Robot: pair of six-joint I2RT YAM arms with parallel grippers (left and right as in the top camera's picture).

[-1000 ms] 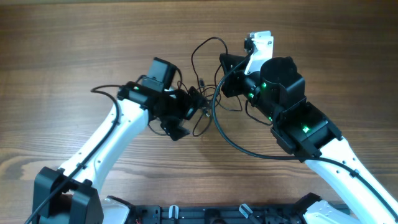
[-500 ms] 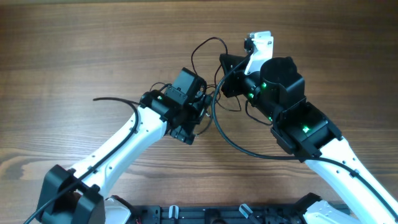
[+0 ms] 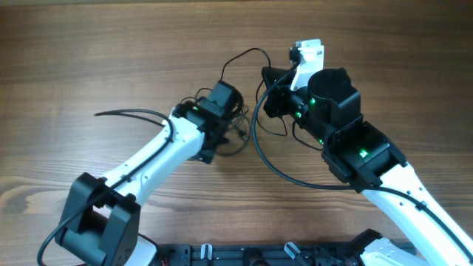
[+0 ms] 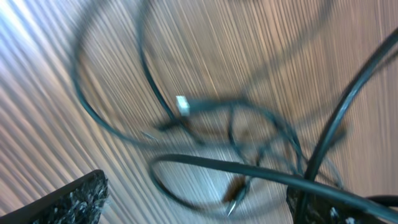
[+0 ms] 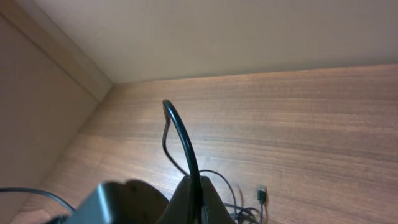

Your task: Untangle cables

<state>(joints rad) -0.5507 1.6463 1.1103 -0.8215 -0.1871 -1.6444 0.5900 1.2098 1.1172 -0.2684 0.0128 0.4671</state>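
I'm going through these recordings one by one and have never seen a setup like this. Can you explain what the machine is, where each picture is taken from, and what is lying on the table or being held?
These are two white-and-black robot arms at a wooden table. The picture from above shows both, the left arm and the right arm. The other two pictures come from small cameras on the wrists. On the table lies a loose tangle of thin black cables with small plugs. The left gripper hovers open above the tangle, holding nothing; its view is blurred. The right gripper appears to pinch one cable, which arches up from its fingers. The thicker black cord belongs to the arm itself.
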